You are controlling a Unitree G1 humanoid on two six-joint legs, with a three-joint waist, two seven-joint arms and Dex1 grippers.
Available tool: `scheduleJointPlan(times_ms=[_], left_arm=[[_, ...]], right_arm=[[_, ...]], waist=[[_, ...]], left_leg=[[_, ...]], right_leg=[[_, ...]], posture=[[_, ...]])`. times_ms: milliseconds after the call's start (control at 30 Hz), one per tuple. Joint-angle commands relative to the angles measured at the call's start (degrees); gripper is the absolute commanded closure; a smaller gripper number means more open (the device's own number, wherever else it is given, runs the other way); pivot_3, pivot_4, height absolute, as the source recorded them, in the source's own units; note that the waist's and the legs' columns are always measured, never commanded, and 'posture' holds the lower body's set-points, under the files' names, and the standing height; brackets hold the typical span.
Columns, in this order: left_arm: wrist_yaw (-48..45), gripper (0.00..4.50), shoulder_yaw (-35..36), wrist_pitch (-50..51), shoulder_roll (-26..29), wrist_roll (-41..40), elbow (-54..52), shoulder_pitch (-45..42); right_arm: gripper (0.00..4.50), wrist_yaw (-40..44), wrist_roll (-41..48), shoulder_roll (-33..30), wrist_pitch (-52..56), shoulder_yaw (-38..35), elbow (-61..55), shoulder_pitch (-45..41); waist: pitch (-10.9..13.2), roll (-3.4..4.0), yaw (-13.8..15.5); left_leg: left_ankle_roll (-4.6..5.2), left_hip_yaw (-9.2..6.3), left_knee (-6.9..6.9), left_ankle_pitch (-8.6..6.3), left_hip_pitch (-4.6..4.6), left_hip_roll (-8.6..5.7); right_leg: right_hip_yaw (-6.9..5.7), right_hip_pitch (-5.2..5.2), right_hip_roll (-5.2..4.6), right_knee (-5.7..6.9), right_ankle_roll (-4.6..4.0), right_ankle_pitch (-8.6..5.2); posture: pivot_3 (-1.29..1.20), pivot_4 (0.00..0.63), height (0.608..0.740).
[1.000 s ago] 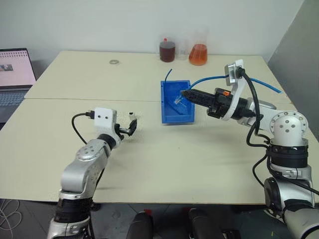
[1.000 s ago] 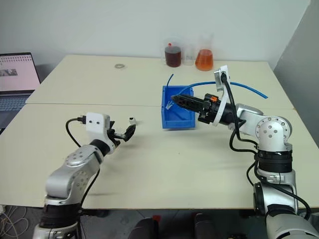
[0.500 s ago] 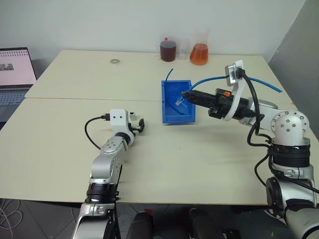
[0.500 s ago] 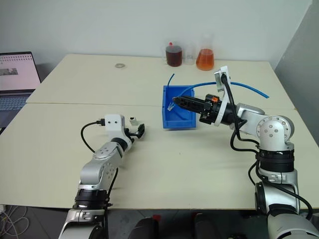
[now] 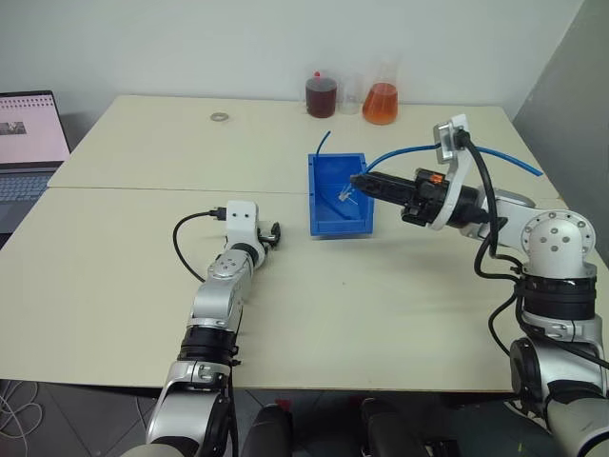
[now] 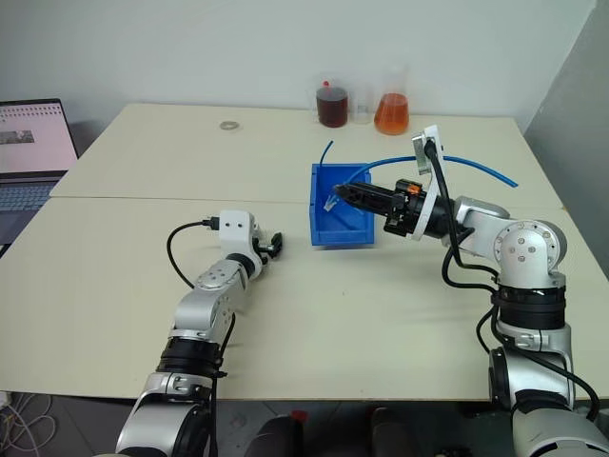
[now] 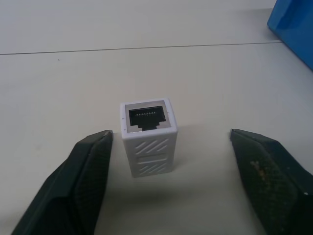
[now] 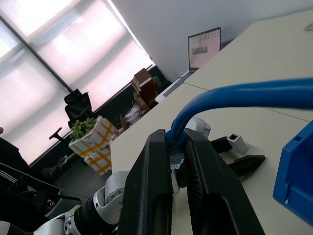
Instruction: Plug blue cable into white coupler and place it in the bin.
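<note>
In the head views we cannot make out the white coupler (image 7: 148,138) behind the left gripper (image 5: 270,233); it is too small there. The bin (image 7: 294,19) is cut off at the left wrist view's corner. The blue cable (image 8: 254,95) runs out of the right wrist view's edge, and its plug sits mostly hidden between the right gripper (image 8: 178,147) fingers.

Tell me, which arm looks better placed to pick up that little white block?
Left: its claw stands open around the white coupler. The right claw already grips the blue cable.
</note>
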Motion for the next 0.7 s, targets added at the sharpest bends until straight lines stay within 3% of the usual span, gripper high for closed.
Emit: scheduleJointPlan(times_ms=[33, 367, 567, 700], left_arm=[[0.72, 1.59, 0.45, 1.29, 0.12, 1.29, -1.26, 0.70], [1.60, 3.59, 1.30, 2.16, 0.08, 1.55, -0.78, 0.41], [1.59, 3.70, 1.54, 2.92, 0.38, 1.61, -1.46, 0.96], [-4.10, 3.70, 0.96, 2.23, 2.56, 0.13, -3.83, 1.32]], right_arm=[[4.39, -0.51, 0.10, -0.48, -0.73, -2.03, -2.23, -1.16], [4.39, -1.33, 0.02, 0.01, -0.91, -2.18, -2.09, -1.06], [4.39, -1.25, 0.07, 0.02, -0.88, -2.11, -1.79, -1.24], [4.39, -0.91, -0.34, -0.09, -1.16, -1.69, -2.18, -1.29]], waist=[[0.00, 0.00, -0.01], [-0.01, 0.02, -0.21], [-0.01, 0.02, -0.22], [-0.01, 0.02, -0.22]], left_leg=[[0.00, 0.00, 0.00, 0.00, 0.00, 0.00], [0.00, 0.01, 0.03, 0.00, 0.04, 0.01], [0.00, 0.02, 0.06, 0.00, 0.07, 0.01], [0.00, 0.02, 0.09, 0.00, 0.08, 0.00]], right_leg=[[0.00, 0.00, 0.00, 0.01, 0.00, 0.00], [0.01, 0.00, 0.01, 0.11, 0.00, 0.00], [0.03, 0.00, 0.01, 0.20, 0.00, 0.00], [0.03, 0.00, 0.02, 0.25, 0.00, 0.00]], posture=[[0.00, 0.150, 0.740], [0.00, 0.150, 0.740], [0.00, 0.150, 0.740], [0.00, 0.150, 0.740]])
